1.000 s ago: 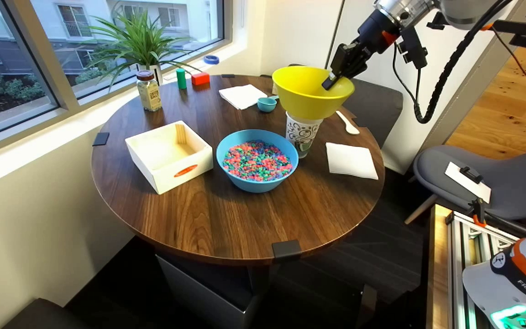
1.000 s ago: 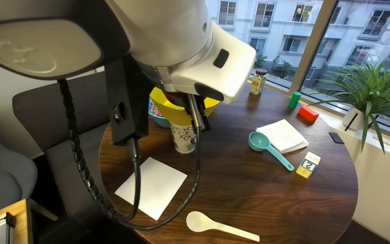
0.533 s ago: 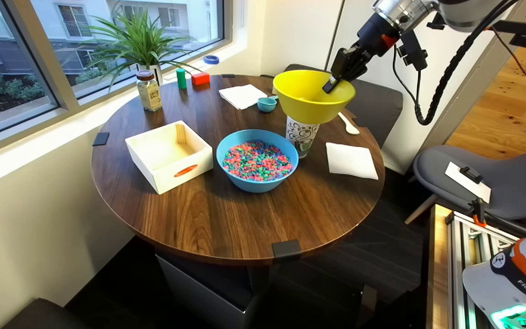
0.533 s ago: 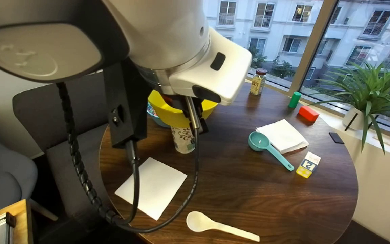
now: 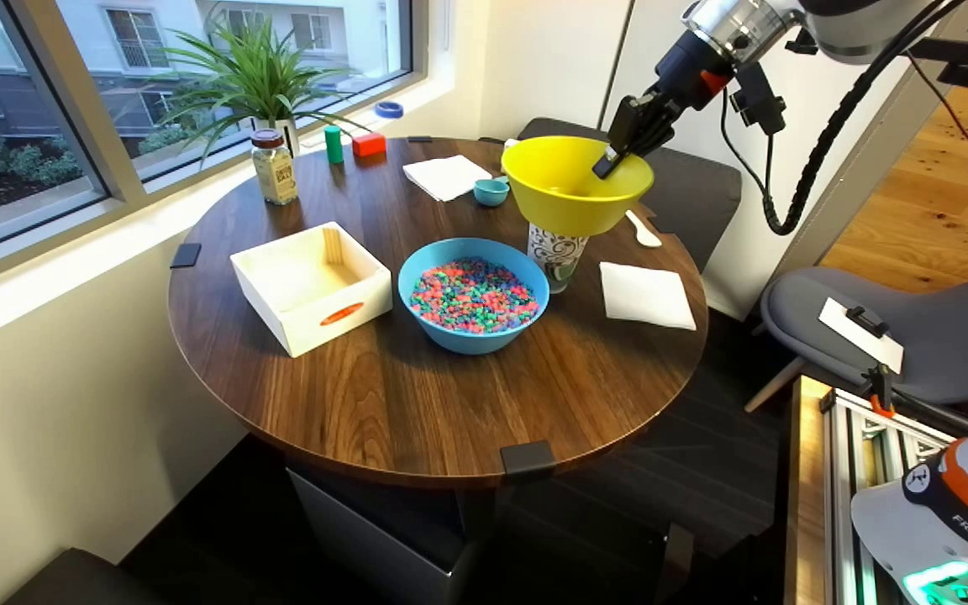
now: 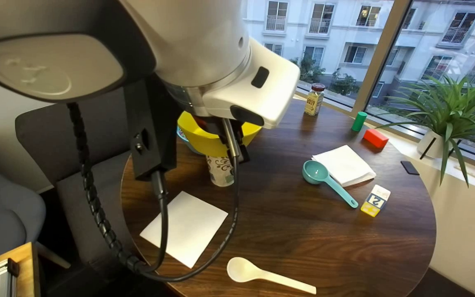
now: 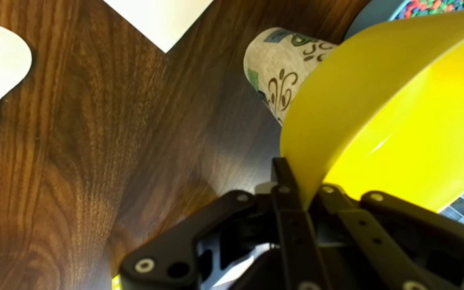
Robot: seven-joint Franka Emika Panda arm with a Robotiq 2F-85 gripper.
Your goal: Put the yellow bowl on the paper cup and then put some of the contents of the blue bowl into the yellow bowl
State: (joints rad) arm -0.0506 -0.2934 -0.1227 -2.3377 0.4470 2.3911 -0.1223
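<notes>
Claw (image 7: 305, 192) is pinching the yellow bowl (image 5: 576, 206) at its rim — one finger inside the wall, one outside, per wrist view. Bowl's right over the paper cup (image 5: 557, 252), hiding its mouth in both exterior views; can't tell if base touches cup lip. Cup's upright on the surface (image 5: 349, 403); bowl is much wider, so its rim overhangs well past it. Blue bowl (image 5: 471, 343) is just beside the cup, pink, green + blue bits (image 5: 474, 294) inside, lying below its rim.

Tight spots: wooden box (image 5: 312, 332) is close to blue bowl, on the side away from the cup. White sheet (image 5: 646, 294) lies flat btwn cup & curved edge; white spoon (image 6: 243, 270) is near the edge too. In an exterior view a cable (image 6: 163, 231) hangs in front of that sheet, and the arm (image 6: 208, 45) blocks part of the yellow bowl.

Room: in an exterior view a wide band of wood runs from blue bowl to the near edge, where a black pad (image 5: 528, 458) sits on the rim. More wood lies btwn cup and the teal scoop (image 6: 315, 172), folded napkin (image 6: 344, 166) & letter block (image 6: 375, 201) — all three well apart from it. Jar (image 6: 314, 101), green cylinder (image 6: 359, 121) + red block (image 6: 375, 138) are out by the far edge in both exterior views, cylinder and block near each other. Plant (image 6: 443, 107) stands just beyond, a leaf reaching toward them.
</notes>
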